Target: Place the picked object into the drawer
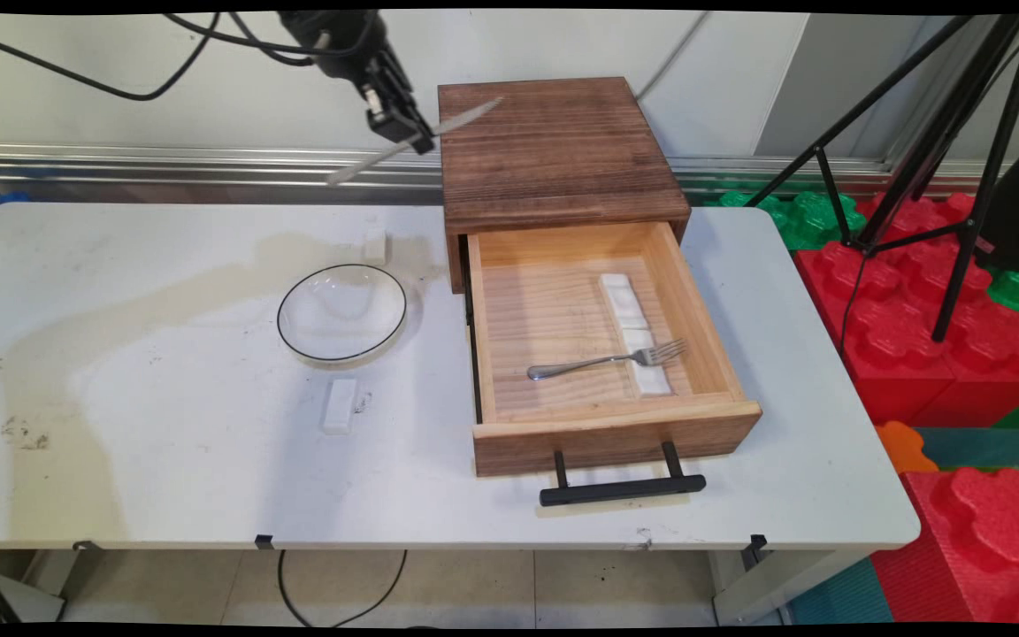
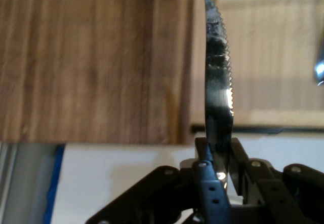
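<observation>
Gripper (image 1: 403,128) raised at table's 11 o'clock, pinching serrated knife (image 1: 412,141) mid-length, blade over wooden drawer unit (image 1: 554,150); open drawer (image 1: 598,345) holds fork (image 1: 607,360); glass plate (image 1: 341,311) at its 9 o'clock

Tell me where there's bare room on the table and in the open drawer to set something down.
The table is bare left of the glass plate and along the near edge. Inside the drawer, the left half is bare behind the fork; the right side is crowded with white blocks. The gripper holds a knife above the table's far edge.
</observation>
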You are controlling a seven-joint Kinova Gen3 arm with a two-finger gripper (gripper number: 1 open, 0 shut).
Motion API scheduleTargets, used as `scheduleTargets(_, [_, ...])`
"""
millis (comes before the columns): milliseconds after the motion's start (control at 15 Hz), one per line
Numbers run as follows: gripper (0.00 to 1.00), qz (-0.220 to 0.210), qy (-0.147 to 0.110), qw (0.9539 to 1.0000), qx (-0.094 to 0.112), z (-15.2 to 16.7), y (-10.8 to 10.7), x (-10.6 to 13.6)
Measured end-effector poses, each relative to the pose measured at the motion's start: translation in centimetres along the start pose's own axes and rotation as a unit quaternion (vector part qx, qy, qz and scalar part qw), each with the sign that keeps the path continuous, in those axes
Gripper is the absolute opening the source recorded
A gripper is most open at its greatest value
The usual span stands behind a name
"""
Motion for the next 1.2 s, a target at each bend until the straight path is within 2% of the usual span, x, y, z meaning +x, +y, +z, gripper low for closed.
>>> scheduleTargets(333, [0.0, 0.009, 0.031, 0.9989, -0.034, 1.5, 3.1, 4.5])
scheduleTargets(667, [0.0, 0.013, 0.052, 0.9968, -0.06, 4.9, 4.9, 8.0])
scheduleTargets(1200, [0.0, 0.007, 0.062, 0.9939, -0.09, 11.7, 5.9, 10.3])
